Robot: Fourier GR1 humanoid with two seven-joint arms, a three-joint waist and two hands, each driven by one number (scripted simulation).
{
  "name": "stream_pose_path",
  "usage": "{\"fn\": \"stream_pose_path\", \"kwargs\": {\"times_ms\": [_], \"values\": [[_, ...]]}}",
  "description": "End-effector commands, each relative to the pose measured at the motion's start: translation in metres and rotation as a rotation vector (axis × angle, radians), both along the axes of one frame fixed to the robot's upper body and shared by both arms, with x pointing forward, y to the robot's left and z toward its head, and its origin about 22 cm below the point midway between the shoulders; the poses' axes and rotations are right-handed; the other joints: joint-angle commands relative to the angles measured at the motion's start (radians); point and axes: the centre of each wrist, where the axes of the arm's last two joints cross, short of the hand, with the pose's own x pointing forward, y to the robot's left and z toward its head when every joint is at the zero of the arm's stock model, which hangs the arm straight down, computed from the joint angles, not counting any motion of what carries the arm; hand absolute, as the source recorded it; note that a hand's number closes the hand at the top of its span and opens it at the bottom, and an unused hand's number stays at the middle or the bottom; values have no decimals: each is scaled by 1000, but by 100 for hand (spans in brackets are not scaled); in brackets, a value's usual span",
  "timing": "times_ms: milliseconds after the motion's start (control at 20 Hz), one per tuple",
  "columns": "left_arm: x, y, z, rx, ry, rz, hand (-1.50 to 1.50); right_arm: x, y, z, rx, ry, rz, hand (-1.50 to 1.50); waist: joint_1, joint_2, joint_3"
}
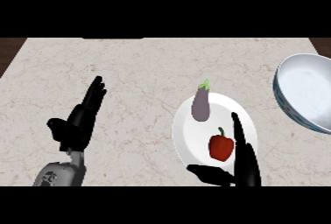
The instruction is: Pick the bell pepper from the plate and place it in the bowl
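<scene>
Red and shiny, the small bell pepper lies on the round white plate, beside a purple eggplant. The open right hand is just beside it. The open left hand rests over the counter.

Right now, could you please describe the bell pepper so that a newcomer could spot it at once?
Find the white plate on the marble counter, left of the bowl. Two vegetables lie on it; the bell pepper is the red one nearer the robot, beside the right hand, unlike the purple eggplant farther back.
</scene>
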Motion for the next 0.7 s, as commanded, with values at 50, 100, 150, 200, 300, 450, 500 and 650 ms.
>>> {"fn": "stream_pose_path", "kwargs": {"times_ms": [50, 100, 150, 200, 300, 450, 500, 650], "values": [[-4, 5, 2, -9, -15, 2, 0, 19, -14, -14, -109, 71, -53, -150, 2, 0, 0], [-5, 5, -10, 4, -5, 5, 0, 6, -15, -30, -153, 94, -52, -150, 0, 0, 0], [-2, -2, -1, -7, 10, -1, 0, 21, -13, -34, -135, 98, -55, -150, 1, 1, 0], [2, -10, -10, 14, 2, -2, 0, 16, -27, -1, -152, 91, -48, -150, -3, 0, 0], [7, 3, -7, 2, -7, 8, 0, -7, -23, -28, -164, 121, -10, -150, -3, 0, 0], [12, 5, -3, 9, -5, 6, 0, 19, -13, -30, -101, 110, 13, -150, -1, 0, 0], [4, 9, -10, -9, -7, 5, 0, 15, -3, -20, -109, 113, 10, -150, -1, 0, 0], [3, -4, -2, 9, 8, 0, 0, 35, 4, -32, -213, 98, 144, 150, 6, 1, 0]]}}
